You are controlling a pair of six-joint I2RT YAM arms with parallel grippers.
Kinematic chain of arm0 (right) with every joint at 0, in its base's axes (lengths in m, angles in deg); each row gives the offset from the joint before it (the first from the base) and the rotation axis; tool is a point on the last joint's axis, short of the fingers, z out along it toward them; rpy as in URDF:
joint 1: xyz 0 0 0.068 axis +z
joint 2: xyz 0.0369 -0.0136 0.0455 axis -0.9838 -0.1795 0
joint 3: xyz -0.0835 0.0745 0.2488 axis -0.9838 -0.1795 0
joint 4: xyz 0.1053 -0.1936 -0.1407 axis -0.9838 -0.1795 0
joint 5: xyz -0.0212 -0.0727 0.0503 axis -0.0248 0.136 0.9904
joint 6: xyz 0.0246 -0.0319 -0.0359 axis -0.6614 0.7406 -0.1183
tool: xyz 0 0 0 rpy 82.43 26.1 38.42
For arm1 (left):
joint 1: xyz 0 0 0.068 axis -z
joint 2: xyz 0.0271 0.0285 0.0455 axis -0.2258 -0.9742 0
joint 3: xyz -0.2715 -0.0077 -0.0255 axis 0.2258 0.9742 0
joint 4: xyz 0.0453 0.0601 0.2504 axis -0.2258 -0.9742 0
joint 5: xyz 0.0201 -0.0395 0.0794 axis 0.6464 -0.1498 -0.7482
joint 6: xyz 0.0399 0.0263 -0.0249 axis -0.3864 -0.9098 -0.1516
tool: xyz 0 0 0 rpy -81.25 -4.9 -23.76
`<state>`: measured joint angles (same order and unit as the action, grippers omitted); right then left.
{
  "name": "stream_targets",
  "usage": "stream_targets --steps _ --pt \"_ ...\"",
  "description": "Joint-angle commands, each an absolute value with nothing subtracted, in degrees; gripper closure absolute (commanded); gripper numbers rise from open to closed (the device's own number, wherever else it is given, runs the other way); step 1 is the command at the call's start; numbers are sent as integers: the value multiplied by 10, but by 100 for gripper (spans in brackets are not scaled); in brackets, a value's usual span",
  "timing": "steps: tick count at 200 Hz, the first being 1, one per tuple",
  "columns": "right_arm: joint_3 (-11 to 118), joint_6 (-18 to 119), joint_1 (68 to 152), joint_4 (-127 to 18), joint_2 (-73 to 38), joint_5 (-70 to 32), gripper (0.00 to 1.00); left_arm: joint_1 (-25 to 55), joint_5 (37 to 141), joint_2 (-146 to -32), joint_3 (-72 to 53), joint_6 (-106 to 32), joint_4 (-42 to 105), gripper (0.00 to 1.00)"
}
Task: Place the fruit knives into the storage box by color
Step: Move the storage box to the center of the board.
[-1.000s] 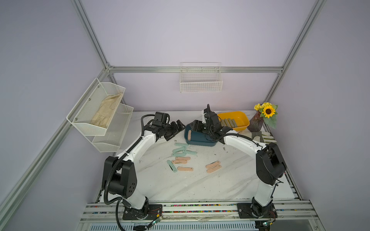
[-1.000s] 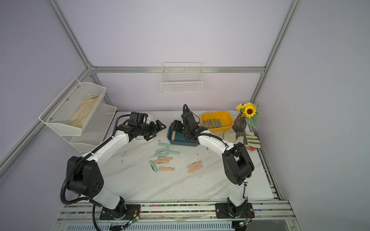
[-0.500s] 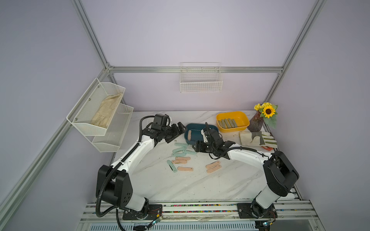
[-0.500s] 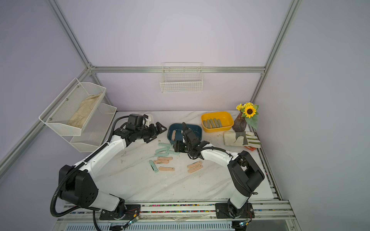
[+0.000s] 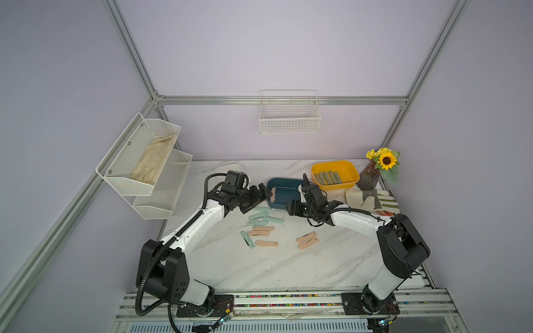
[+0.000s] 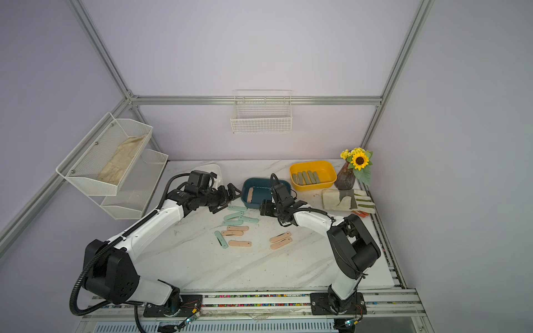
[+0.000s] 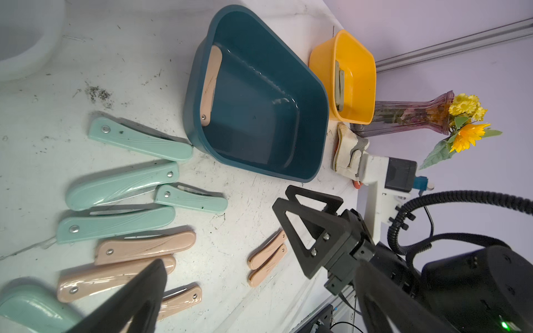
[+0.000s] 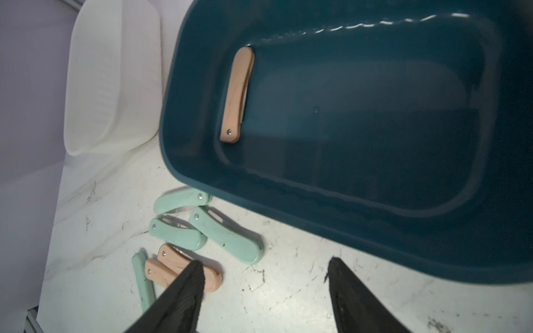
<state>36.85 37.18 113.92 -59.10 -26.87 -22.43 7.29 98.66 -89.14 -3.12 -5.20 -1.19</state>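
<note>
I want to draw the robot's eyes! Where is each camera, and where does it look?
Top views: high at the front, looking down on the table; whole arms, left hand, right hand.
Left wrist: on the left arm, looking over mint knives to the blue box; its fingers and the right hand.
Right wrist: on the right arm, looking into the blue box; its fingers.
Shared: all see the pink knife in the blue box.
</note>
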Motion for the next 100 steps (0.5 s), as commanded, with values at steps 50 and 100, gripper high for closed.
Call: stream_targets --steps 50,100 --pt "412 398 1102 -604 -305 -233 30 75 985 -871 -13 -48 -4 0" --pt "416 424 1101 -637 -286 -226 30 75 983 -871 -3 -54 -5 0"
